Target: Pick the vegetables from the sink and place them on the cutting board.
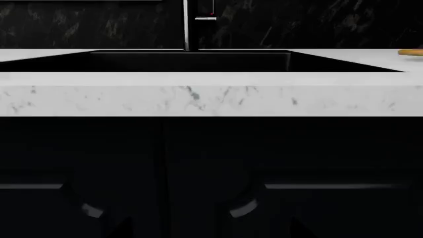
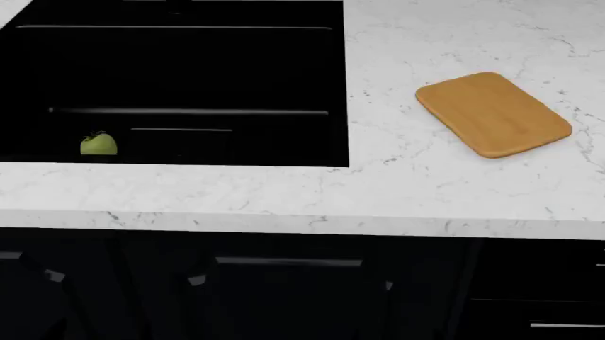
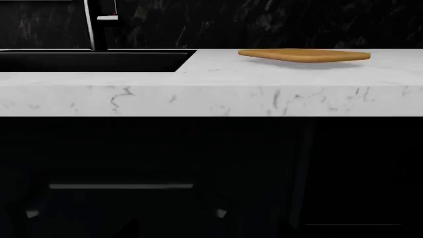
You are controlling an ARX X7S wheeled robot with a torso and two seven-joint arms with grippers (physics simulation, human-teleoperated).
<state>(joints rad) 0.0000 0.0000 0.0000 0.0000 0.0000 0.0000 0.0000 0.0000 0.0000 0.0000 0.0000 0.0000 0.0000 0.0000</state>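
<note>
A round yellow-green tomato (image 2: pixel 98 144) lies in the near left corner of the black sink (image 2: pixel 198 71). The darker green elongated vegetable is hidden or out of view. The orange-tan cutting board (image 2: pixel 494 113) lies on the white counter to the right of the sink, and shows in the right wrist view (image 3: pixel 304 55) and at the edge of the left wrist view (image 1: pixel 411 51). My left gripper (image 1: pixel 211 224) and right gripper (image 3: pixel 209 224) are both low in front of the dark cabinets, below counter height. Their faint dark fingers stand wide apart and empty.
The white marbled counter (image 2: pixel 283 195) has a thick front edge (image 1: pixel 211 99) above both grippers. A faucet (image 1: pixel 187 25) stands behind the sink against a dark backsplash. Dark cabinet doors with grey handles (image 2: pixel 288 262) are below.
</note>
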